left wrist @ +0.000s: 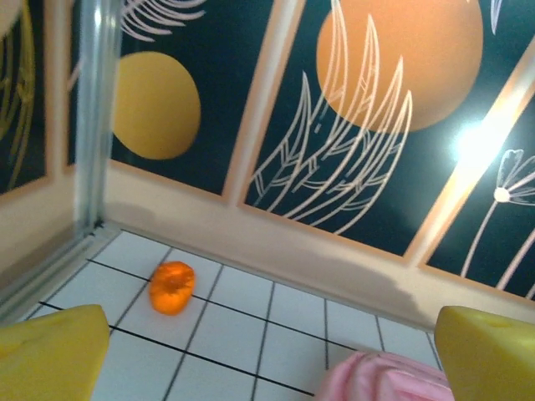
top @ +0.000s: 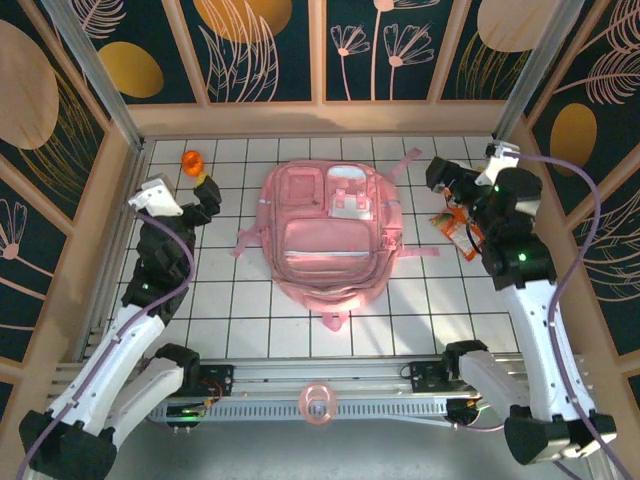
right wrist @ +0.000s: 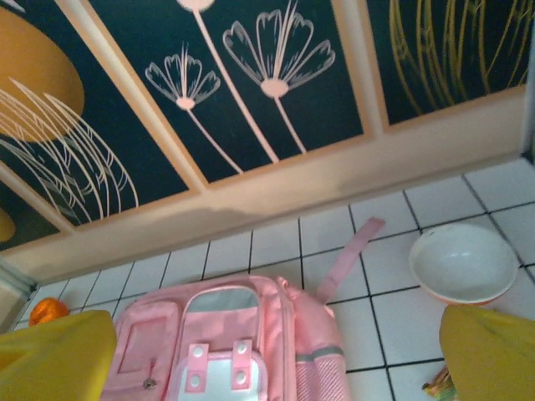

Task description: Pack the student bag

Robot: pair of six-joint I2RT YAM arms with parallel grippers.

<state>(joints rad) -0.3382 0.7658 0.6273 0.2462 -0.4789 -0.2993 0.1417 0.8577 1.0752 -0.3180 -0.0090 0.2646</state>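
The student bag (top: 330, 240), lying flat at centre between the left gripper (top: 207, 192) and right gripper (top: 441, 176), both spread wide and empty, is judged soft, light and floppy, best taken by a zipper edge.

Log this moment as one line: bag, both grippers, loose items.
student bag: flat, front up | left gripper: open, empty | right gripper: open, empty | orange round item, bowl: outside bag

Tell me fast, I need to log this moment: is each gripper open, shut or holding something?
Left gripper: open, holding nothing.
Right gripper: open, holding nothing.
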